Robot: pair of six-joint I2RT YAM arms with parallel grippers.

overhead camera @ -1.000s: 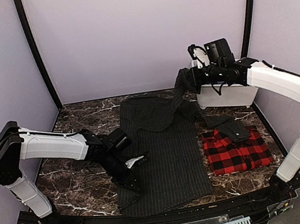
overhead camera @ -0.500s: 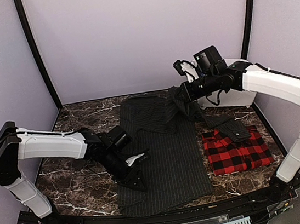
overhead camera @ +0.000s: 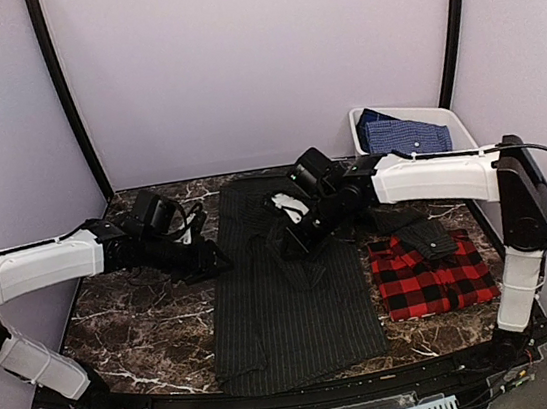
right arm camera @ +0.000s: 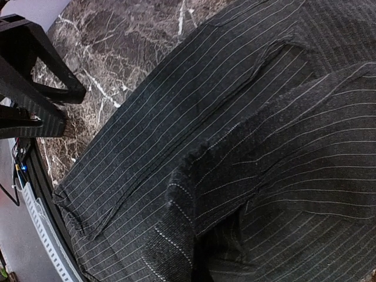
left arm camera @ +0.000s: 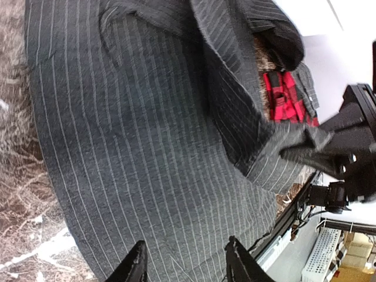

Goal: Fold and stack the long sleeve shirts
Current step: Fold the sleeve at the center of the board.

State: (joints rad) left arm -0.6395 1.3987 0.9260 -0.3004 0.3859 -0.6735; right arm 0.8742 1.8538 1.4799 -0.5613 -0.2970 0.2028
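A charcoal-black cloth shirt with thin pale pinstripes (overhead camera: 298,312) lies spread flat down the middle of a dark marbled desk (overhead camera: 139,333), its long axis running from the back wall toward the arm bases, its near end the broader. The right jaws are clamped tight on a bunched fold of it, held up above its middle; the left jaws stand partly apart and empty at its left edge. A red-and-black plaid shirt (overhead camera: 436,289), folded into a rectangle, lies just to its right
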